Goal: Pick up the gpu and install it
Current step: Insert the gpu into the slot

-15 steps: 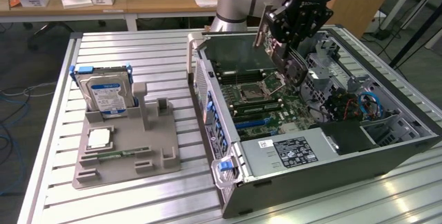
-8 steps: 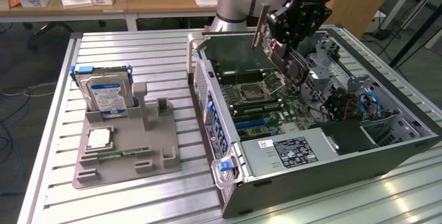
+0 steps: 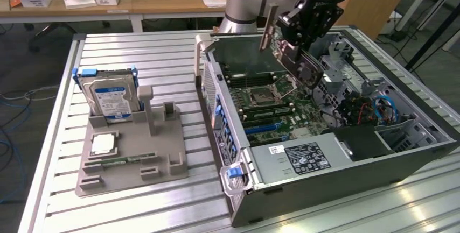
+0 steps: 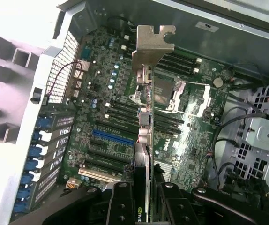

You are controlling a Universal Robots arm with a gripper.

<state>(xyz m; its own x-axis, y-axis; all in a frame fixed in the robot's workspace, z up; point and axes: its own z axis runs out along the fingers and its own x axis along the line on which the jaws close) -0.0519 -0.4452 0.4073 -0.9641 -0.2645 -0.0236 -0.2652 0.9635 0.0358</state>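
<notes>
Gpu clamped in end effector, tilted above motherboard in open case, hard drive apart

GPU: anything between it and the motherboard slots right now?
Nothing visible. The gripper holds the gpu edge-on in its jaws above the open case, over the motherboard. The blue slot and the dark slots beside it look bare, with no cable crossing them.

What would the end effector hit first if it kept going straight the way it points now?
The end effector, shut on the graphics card, points into the open computer case. The card's lower edge leads, so it would likely touch the motherboard near the processor socket first; depth is unclear.
</notes>
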